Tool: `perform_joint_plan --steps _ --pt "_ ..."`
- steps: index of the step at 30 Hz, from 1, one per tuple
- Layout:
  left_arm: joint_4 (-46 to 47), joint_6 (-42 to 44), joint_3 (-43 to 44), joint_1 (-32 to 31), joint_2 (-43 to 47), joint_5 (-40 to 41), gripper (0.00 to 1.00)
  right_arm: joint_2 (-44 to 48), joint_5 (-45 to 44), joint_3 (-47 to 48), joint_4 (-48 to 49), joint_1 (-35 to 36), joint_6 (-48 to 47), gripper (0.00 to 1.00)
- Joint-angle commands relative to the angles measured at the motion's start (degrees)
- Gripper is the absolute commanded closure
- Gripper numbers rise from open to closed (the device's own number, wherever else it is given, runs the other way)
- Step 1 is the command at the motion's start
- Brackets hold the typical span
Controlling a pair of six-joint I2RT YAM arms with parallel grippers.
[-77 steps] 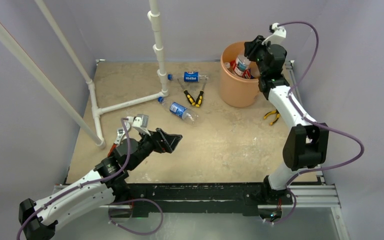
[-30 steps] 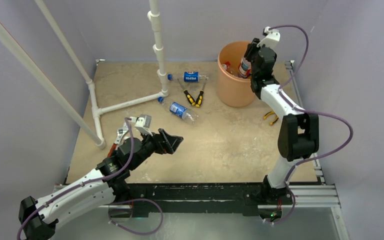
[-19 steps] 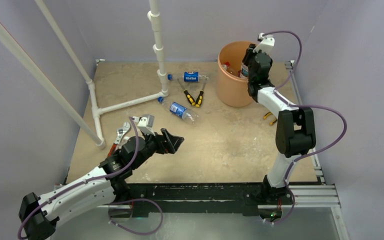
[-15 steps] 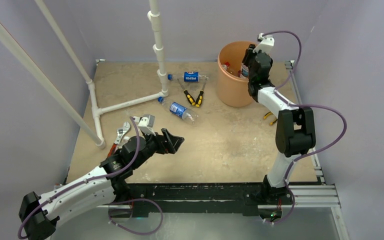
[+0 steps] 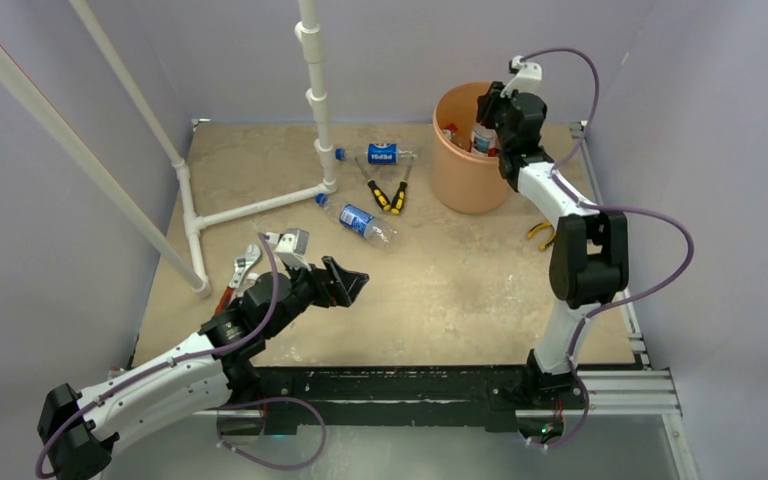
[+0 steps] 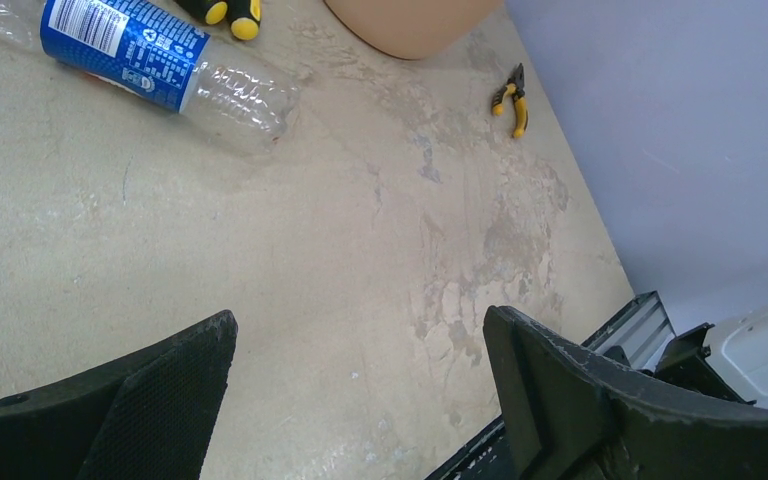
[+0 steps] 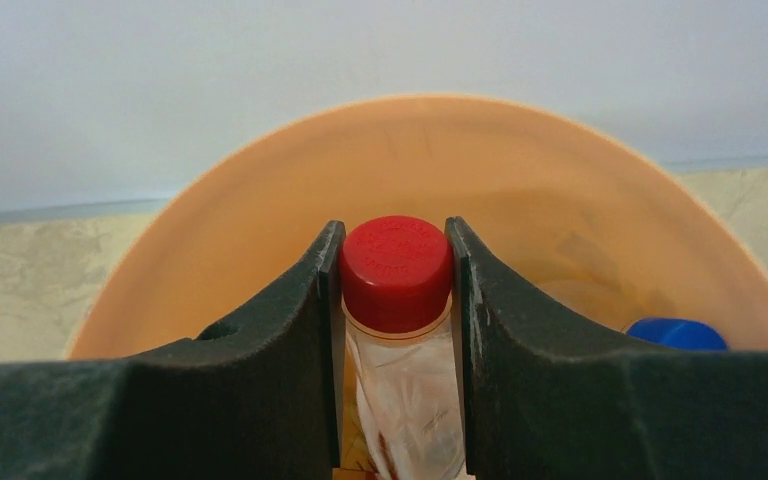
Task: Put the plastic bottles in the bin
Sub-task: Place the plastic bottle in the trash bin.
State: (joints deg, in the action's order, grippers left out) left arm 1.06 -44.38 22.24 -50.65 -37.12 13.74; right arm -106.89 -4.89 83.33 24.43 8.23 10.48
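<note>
Along the left edge of the table you have a white pipe frame, and a red-handled wrench lies just on its near side, close against your left arm. Your left gripper hovers over bare tabletop, jaws spread wide and holding nothing. In the left wrist view only the table surface shows between its fingers.

Just beyond that gripper a blue-labelled bottle lies on its side. A second blue-labelled bottle lies near the far edge, beside the frame's upright. Two yellow-and-black screwdrivers lie between the two, close to the farther one.

Right of them the orange bin stands at the far edge, with your right gripper over its mouth. From overhead you cannot make out its jaws. The right wrist view shows them closed on a red-capped bottle, pinching it at the cap and neck, with the cap pointing up and the body hanging into the bin. That view also shows a blue cap lower inside the bin. A pair of pliers lies near the right edge, partly behind your right arm.
</note>
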Motion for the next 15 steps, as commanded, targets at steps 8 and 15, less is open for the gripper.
perform_joint_plan --steps 8,15 --pt "2.10 0.34 1.48 -0.10 0.48 -0.10 0.07 -4.89 -0.31 -3.65 -8.34 -0.22 0.80 0.69" --pt "2.10 -0.10 1.19 -0.06 1.11 -0.11 0.07 -0.23 -0.50 -3.30 -7.56 -0.24 2.83 0.16"
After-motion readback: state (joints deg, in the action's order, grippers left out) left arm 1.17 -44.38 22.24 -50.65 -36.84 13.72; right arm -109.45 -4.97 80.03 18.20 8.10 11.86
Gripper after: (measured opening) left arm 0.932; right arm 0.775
